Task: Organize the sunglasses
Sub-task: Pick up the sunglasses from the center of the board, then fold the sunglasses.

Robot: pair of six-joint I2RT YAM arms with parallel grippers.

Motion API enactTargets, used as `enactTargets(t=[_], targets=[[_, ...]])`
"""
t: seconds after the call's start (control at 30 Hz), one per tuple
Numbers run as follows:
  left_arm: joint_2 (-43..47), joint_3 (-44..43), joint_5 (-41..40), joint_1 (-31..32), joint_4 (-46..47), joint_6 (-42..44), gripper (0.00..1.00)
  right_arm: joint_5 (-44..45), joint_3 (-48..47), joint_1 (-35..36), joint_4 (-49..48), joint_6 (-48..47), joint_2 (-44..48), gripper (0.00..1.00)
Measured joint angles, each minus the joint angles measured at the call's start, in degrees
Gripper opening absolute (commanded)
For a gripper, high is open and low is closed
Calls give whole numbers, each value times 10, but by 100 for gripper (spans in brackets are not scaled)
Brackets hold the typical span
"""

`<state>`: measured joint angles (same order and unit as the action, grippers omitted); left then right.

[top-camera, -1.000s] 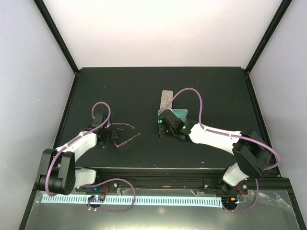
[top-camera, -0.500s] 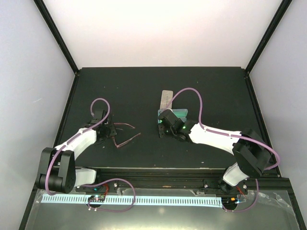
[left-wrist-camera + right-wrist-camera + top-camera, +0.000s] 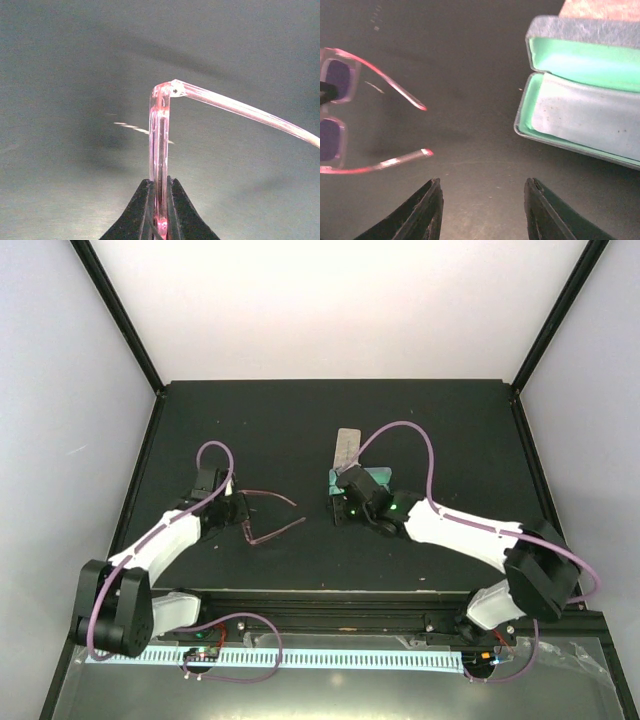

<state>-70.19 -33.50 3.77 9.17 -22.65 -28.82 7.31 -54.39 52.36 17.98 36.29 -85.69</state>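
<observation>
Left gripper pinches pink translucent-framed sunglasses; right gripper half-spread, empty, beside open grey green-lined case.

The left arm is reaching from its base toward one o'clock, with its white forearm sloping low. At its end the left gripper is turning toward three o'clock, its jaws pressing almost together and pinching the pink sunglasses by the frame. The right arm is stretching from its base toward ten o'clock, its elbow bending at the near right. The right gripper is aiming roughly toward ten o'clock, its jaws standing partly apart with nothing between them.
</observation>
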Motion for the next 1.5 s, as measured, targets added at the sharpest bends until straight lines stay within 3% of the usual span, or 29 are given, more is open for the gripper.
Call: enactTargets(t=[0.3, 0.57, 1.0, 1.5], targets=[[36, -35, 159, 121, 56, 46, 2, -31, -14, 0, -5, -16, 100, 40], [36, -44, 223, 198, 123, 60, 2, 13, -84, 0, 52, -25, 63, 19], [36, -44, 266, 210, 164, 61, 1, -96, -64, 0, 38, -58, 49, 17], [37, -44, 312, 211, 187, 57, 2, -86, -53, 0, 26, -66, 66, 17]])
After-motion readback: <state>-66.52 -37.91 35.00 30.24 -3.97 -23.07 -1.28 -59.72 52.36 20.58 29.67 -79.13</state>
